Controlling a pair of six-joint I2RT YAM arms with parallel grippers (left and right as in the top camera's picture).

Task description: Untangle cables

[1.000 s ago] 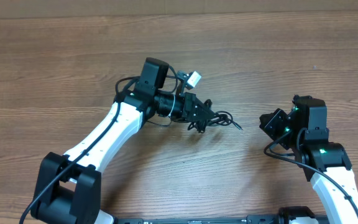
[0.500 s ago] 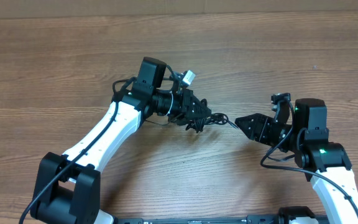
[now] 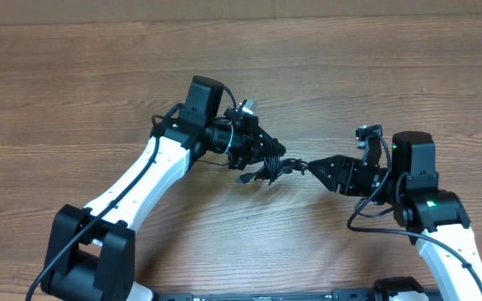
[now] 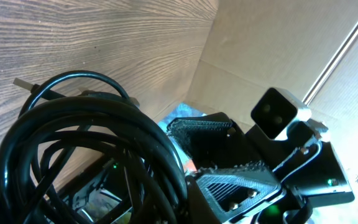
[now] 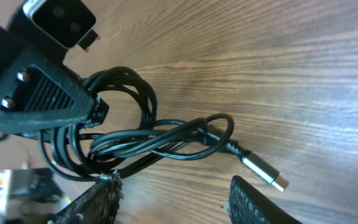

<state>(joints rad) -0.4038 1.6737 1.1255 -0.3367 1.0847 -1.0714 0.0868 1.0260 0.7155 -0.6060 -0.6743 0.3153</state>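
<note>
Black cables (image 3: 284, 164), Ana: where are they?

In the air over about the middle of the wooden top, Ben, well away from all four edges and every corner. They make one bundle of thin loops twisted over each other.

Who has them?

The left gripper (image 3: 264, 155). It is clenched on the bundle. In the right wrist view several loops run into its jaws and come out the other side. Its arm reaches in from the near left corner.

And the right gripper (image 3: 316, 167)?

Released. Its fingers (image 5: 98, 200) stand wide apart at the bottom of its own view, gripping nothing. From overhead it points toward the left edge, its tips just beside the loose strand that sticks out of the bundle's right side. Whether they touch that strand I cannot tell.

What is at the end of the strand?

A silvery plug (image 5: 265, 172), held by nothing, angled toward the spread fingers. Behind it the cord doubles back in a narrow twisted loop to the bundle. The plug does not rest on the wood.

Anything from the left wrist view?

Mostly black loops right against the lens. Past them the right gripper faces it, with its wrist camera (image 4: 279, 112) on top.
</note>
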